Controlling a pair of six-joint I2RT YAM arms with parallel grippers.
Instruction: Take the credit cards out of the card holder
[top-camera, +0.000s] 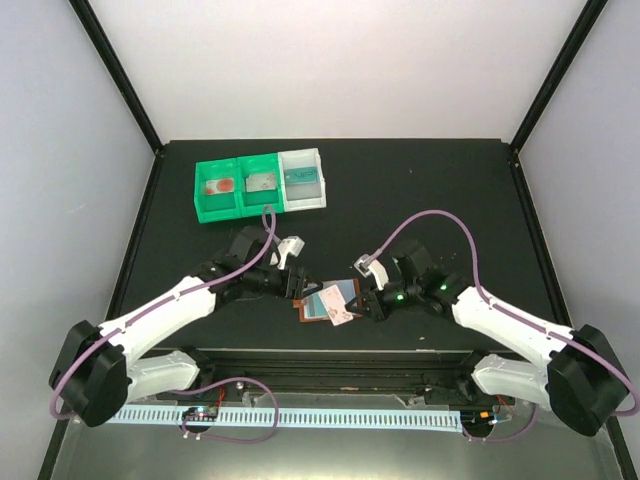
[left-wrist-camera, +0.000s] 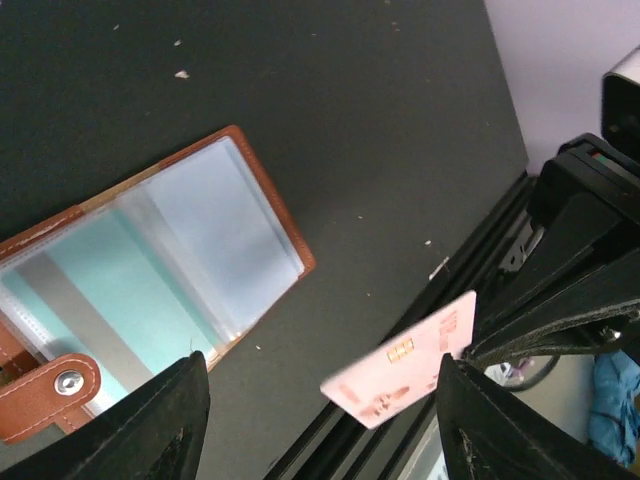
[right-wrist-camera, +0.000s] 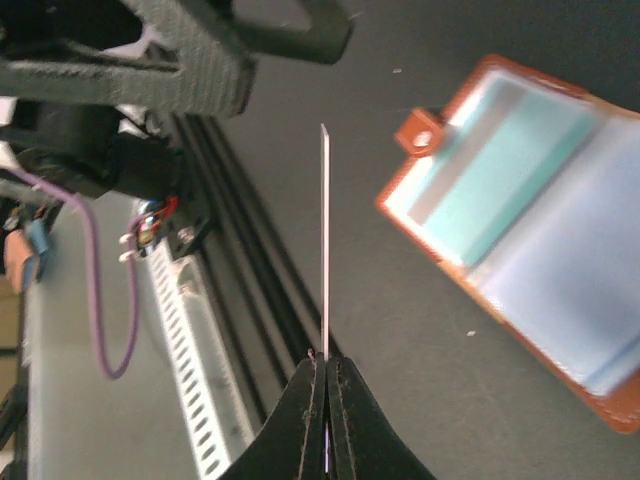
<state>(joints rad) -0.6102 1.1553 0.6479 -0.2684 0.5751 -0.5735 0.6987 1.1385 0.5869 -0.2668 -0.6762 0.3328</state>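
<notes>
R claw (right-wrist-camera: 323, 362) is closed on one short end of a pink card (left-wrist-camera: 400, 360). The card is fully out of the holder (left-wrist-camera: 150, 260) and touches no pocket. Right wrist cam sees it edge-on, long axis running straight out from the fingertips toward the L arm side. Left wrist cam shows its printed face w/ chip, tilted, just above the front edge of the table (top-camera: 430, 190).

L claw (top-camera: 299, 286) is open, jaws wide, nothing between them. It hangs just beside the holder's left end, near the snap tab.

Holder lies open and flat on the table between the two claws, pocket side up, long axis roughly left-right in top view, slightly skewed. A teal card (right-wrist-camera: 490, 185) shows in one pocket; the other pocket looks pale/clear, can't tell if it's loaded.

Key relation: the held card sits at the holder's near-right corner and overlaps it in top view, so R prob needs to carry it right, clear of the holder, before dropping it. For the teal card the L claw is nearer, holder directly ahead of its fingers. Risk: the holder is unpinned and may slide when the next card is tugged.
</notes>
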